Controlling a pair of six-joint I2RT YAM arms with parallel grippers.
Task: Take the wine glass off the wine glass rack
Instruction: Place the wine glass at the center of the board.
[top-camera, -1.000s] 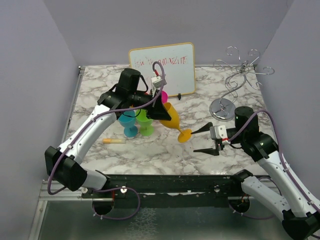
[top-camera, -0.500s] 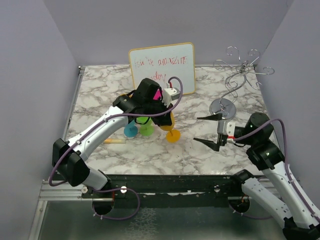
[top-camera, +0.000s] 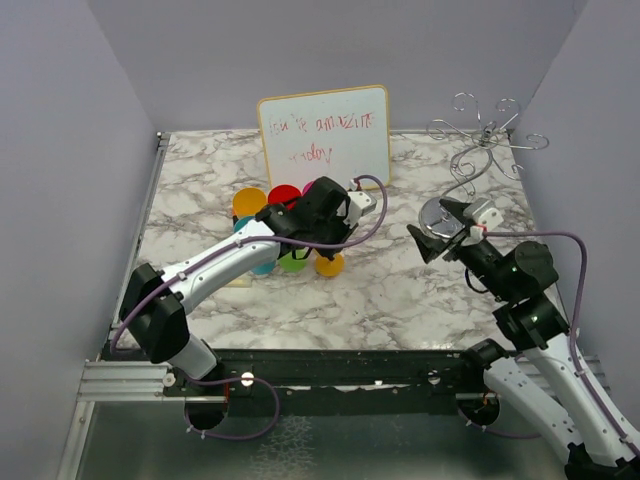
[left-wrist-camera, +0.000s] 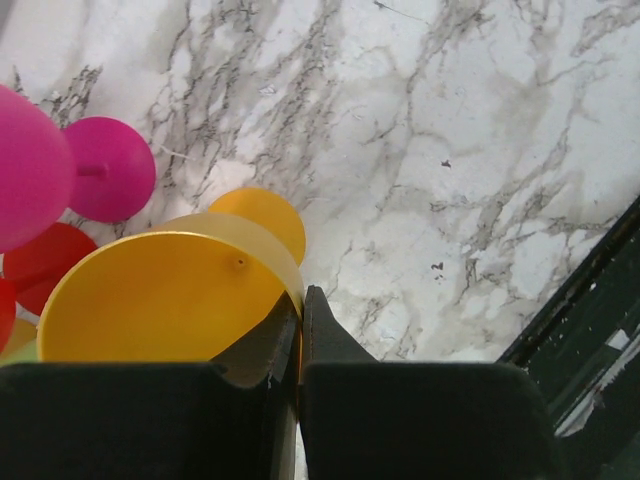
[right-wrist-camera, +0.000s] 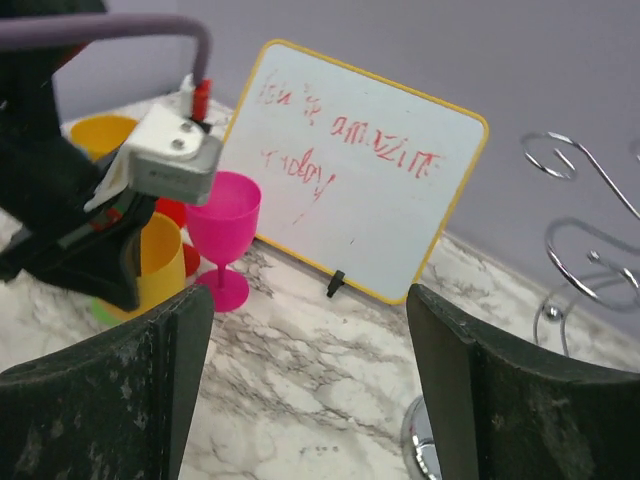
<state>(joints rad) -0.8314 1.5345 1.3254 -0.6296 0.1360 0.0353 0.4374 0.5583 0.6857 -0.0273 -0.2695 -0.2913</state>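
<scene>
Rim of the yellow wine glass (left-wrist-camera: 160, 290) is pinched in my left hand (left-wrist-camera: 300, 300), upright beside the other glasses (top-camera: 262, 203); my right hand (top-camera: 430, 225) gapes wide by the wine glass rack (top-camera: 486, 134), apart from the glass.

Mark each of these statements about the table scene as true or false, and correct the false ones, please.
1. The left gripper is shut on the rim of a yellow wine glass. True.
2. The right gripper is shut. False: it is open, with nothing between its fingers.
3. A glass hangs on the wine glass rack. False: no glass shows on its arms.
4. A pink wine glass stands upright in front of the whiteboard. True.
5. The whiteboard is blank. False: it carries red handwriting.
</scene>
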